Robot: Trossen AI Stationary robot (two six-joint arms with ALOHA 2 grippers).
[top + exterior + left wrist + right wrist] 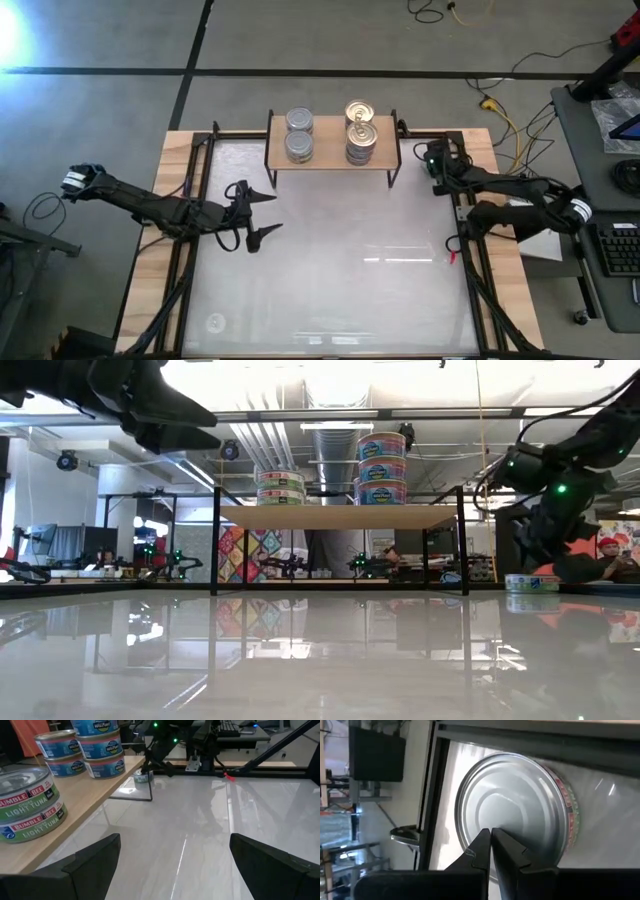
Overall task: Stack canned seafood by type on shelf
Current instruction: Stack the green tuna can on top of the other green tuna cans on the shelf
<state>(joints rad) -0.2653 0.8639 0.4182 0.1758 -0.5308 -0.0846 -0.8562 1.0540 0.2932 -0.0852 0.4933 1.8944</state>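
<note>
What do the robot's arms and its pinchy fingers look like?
Both arms are dark, nearly black, built from jointed links. The left gripper has two pointed, wedge-shaped fingers. The right gripper has slim dark fingers tapering to points. The right arm shows a small green light and a white band.

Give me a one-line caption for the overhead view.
Left gripper open over the table; stacks of tins on the shelf.
</note>
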